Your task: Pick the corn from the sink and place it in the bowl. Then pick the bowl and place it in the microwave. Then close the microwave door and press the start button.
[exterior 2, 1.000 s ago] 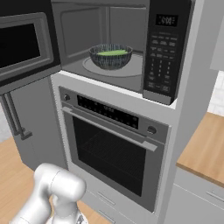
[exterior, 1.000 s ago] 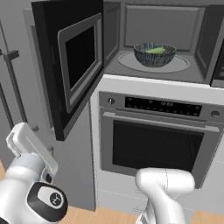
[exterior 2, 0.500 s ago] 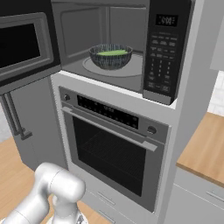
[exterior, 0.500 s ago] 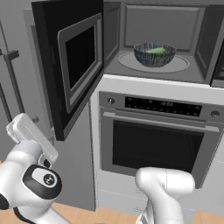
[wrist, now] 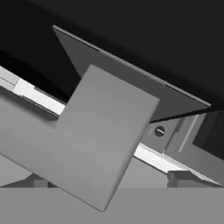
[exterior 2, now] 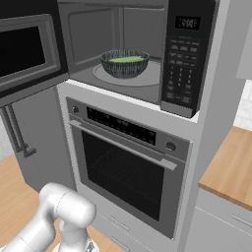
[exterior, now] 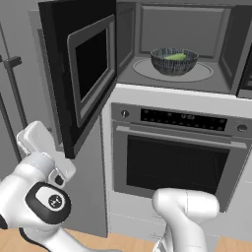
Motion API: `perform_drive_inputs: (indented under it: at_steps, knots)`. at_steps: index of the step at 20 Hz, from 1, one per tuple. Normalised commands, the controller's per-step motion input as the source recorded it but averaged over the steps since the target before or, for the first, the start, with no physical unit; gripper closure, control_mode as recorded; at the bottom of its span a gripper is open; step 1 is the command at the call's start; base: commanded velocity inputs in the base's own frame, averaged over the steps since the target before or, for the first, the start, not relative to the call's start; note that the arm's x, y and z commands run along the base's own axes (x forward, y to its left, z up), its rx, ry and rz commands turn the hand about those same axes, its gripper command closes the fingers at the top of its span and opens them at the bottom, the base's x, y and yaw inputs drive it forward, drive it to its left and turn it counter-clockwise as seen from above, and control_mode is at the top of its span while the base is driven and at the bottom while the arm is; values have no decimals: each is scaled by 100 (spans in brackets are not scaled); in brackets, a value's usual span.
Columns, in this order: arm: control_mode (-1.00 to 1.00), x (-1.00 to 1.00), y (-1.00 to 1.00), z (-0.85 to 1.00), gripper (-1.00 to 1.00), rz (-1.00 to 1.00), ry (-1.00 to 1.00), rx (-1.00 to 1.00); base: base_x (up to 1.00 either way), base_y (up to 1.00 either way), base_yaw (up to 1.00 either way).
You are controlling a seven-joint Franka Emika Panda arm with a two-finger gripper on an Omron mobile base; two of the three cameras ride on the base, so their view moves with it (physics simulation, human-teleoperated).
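At lower left of the left base view, the gripper (exterior: 66, 172) has risen toward the open microwave door (exterior: 83, 74); its opening cannot be told. Corn (exterior: 175, 57) lies in the bowl (exterior: 173, 61) inside the microwave (exterior 2: 189, 54).

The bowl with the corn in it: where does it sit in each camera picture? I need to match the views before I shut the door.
Left base view: the bowl sits upper right, on the white turntable inside the open microwave.
Right base view: the bowl sits upper centre, left of the button panel.
Hand view: not in it.
Shared landmark: the oven directly below the microwave.
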Motion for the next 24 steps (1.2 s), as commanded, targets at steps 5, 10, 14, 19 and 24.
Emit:
perform_drive_inputs:
  at_steps: [5, 10, 14, 19, 24]
  knots:
    - [-100, -6, -76, 18, -100, 0, -17, 12, 0, 0, 0]
    - [-100, -16, -98, 15, -100, 0, -18, 17, 0, 0, 0]
    - [-100, -11, -100, 16, -100, 0, -9, 20, 0, 0, 0]
    - [-100, -1, -100, 25, -100, 0, 0, 22, 0, 0, 0]
    - [-100, 0, -93, 34, -100, 0, 0, 22, 0, 0, 0]
